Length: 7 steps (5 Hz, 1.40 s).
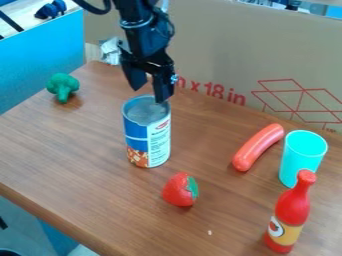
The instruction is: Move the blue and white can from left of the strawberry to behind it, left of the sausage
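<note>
My gripper (149, 95) hangs over a blue and white can (148, 132) with its two fingers apart. The can stands upright on the wooden table, left of the middle. One fingertip overlaps the can's back right rim; whether it touches or dips inside, I cannot tell. The other finger hangs above and behind the rim. In front of the can and slightly right lies a red strawberry (180, 189) with a green top.
Green broccoli (63, 87) sits at the back left. Toward the right are an orange-red sausage (258, 147), a turquoise cup (302, 157) and an upright red bottle (290, 212). Cardboard (214, 50) stands along the table's (80, 165) back edge, and a blue panel (40, 65) at the left.
</note>
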Motion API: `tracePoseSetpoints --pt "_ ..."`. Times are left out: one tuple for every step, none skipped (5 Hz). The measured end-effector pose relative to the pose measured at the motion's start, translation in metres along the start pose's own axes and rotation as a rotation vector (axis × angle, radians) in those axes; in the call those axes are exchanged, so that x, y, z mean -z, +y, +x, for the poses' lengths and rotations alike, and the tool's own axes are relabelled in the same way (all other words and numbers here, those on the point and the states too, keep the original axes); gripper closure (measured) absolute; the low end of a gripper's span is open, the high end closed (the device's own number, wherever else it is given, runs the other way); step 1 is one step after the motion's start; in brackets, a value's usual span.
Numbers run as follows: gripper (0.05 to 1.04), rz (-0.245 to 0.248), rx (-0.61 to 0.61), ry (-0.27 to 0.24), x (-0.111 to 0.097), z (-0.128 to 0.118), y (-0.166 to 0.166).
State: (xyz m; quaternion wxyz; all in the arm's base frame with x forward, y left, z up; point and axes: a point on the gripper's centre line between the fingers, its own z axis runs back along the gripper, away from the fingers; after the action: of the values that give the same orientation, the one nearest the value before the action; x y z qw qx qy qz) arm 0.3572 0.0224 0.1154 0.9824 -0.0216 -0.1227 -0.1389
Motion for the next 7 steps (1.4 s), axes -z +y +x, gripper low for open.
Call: tracePoseSetpoints --pt "0.082 -0.011 -0.007 0.026 0.004 0.003 0.002" --pt "0.082 0.011 -0.069 0.099 0.003 -0.011 0.01" --pt "0.083 0.023 -0.096 0.128 0.003 -0.018 0.016" --pt "0.082 0.028 -0.082 0.13 0.009 -0.013 0.02" --pt "0.082 0.013 -0.072 0.105 0.016 0.004 0.028" --pt "0.082 0.016 -0.04 0.055 0.017 0.018 0.028" --pt "0.082 -0.007 -0.015 0.024 0.019 0.03 0.025"
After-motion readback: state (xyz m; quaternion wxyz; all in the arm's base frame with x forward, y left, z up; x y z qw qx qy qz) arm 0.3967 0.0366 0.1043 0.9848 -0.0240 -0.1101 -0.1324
